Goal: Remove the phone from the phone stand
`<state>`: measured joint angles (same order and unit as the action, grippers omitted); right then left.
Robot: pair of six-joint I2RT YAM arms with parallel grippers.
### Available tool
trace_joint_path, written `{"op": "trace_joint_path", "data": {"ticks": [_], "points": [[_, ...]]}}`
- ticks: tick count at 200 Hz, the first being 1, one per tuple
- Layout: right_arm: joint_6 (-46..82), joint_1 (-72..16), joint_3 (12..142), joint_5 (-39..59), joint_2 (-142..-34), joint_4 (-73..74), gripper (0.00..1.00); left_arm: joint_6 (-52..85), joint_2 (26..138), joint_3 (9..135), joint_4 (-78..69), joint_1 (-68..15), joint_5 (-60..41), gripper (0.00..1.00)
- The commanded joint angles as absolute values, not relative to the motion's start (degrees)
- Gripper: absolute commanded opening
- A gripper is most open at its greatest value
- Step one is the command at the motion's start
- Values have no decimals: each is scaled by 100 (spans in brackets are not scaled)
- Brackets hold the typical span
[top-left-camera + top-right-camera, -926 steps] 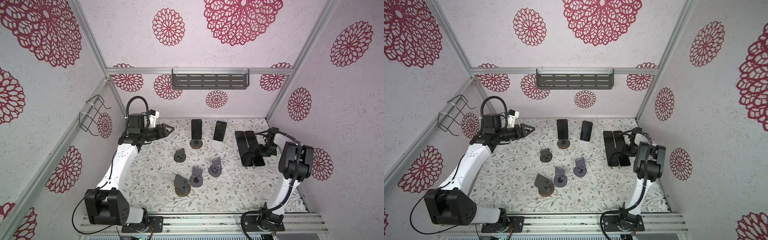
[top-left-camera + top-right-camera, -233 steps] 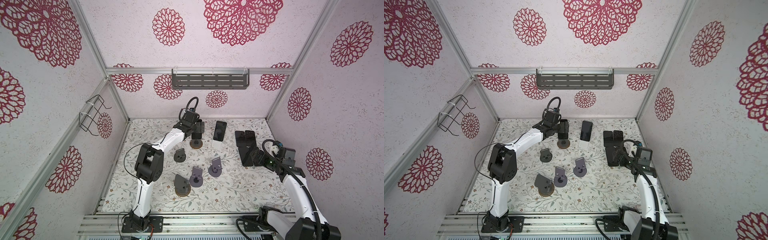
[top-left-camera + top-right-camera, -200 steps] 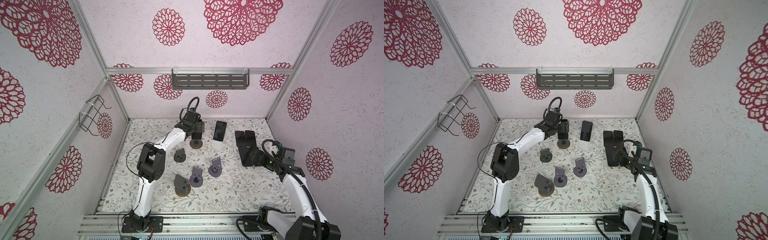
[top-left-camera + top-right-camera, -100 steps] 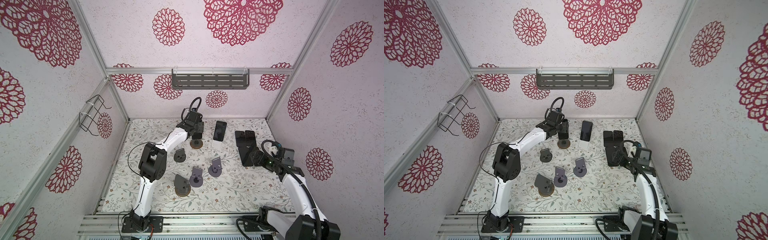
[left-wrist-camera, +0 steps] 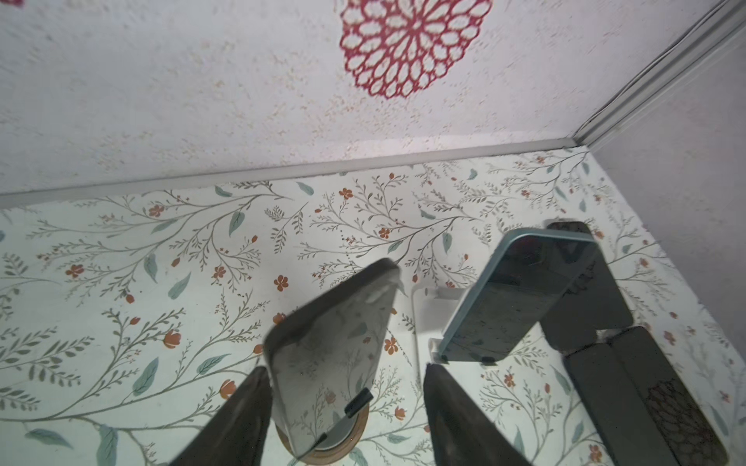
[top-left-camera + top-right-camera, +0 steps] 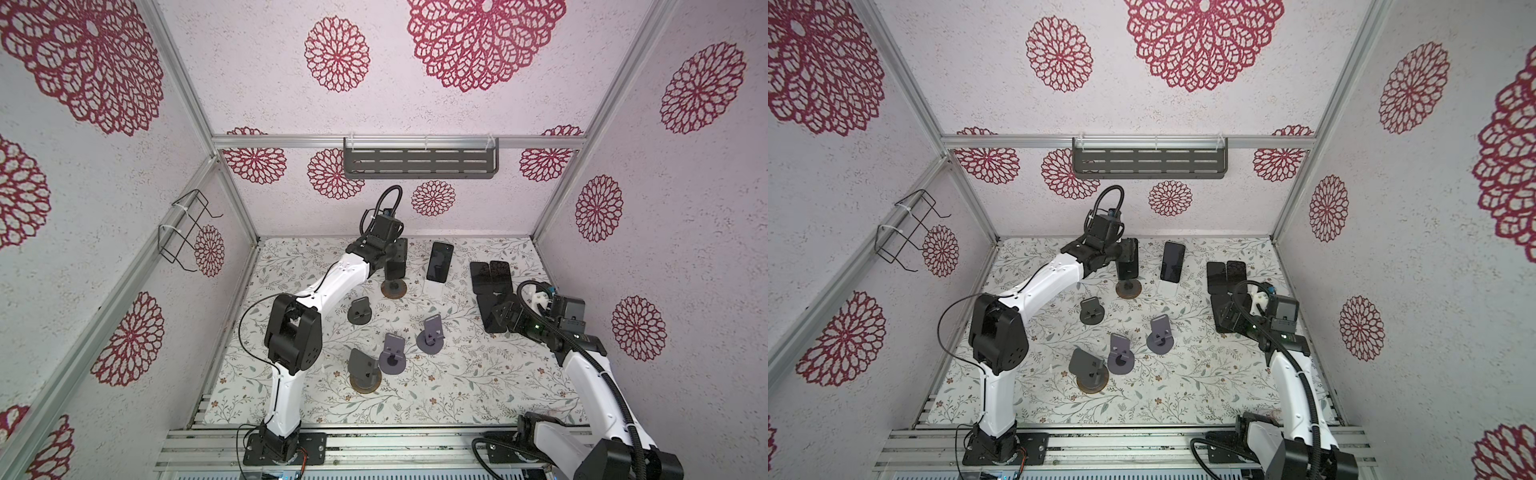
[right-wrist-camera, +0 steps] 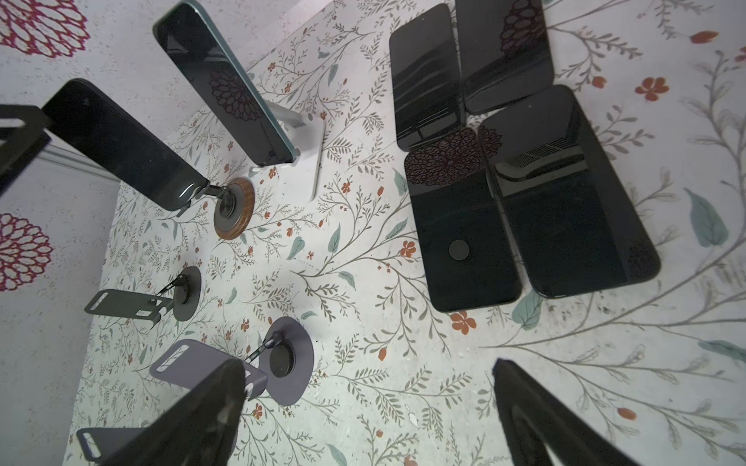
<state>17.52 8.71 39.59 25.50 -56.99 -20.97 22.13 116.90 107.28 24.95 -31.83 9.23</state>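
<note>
1. We are straddling the dark rectangular phone (image 5: 335,331) with our left gripper (image 5: 345,369), its jaws apart and not yet clamped.
2. The phone is resting on its black stand with a round wood-rimmed base (image 7: 238,218), near the back wall (image 5: 202,80).
3. We are holding the right gripper (image 7: 368,363) spread wide and empty near four flat black phones (image 7: 524,181).

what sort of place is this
Probably a robot test booth: two arms bolted to a front rail, flower-papered walls on an aluminium frame, and phones and empty phone stands set out.
</note>
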Motion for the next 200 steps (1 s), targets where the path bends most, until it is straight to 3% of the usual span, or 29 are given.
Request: {"op": "trace_joint_path", "data": {"ticks": [1, 62, 110, 145, 200], "points": [[1602, 699, 4217, 2618, -5609, -2118, 99, 2156, 11406, 10614, 2572, -3243, 944, 67], [1543, 527, 4297, 2507, -5559, -2244, 99, 1578, 10989, 10245, 2360, -3121, 846, 76], [1349, 519, 4333, 2400, -5438, -2474, 99, 999, 10078, 8823, 955, -1643, -3044, 70], [1359, 502, 4373, 2421, -5484, -2494, 98, 368, 10381, 9033, 1250, -893, -5116, 69], [1335, 488, 4471, 2334, -5401, -2688, 98, -166, 11498, 10020, 1566, -773, -5653, 65]]}}
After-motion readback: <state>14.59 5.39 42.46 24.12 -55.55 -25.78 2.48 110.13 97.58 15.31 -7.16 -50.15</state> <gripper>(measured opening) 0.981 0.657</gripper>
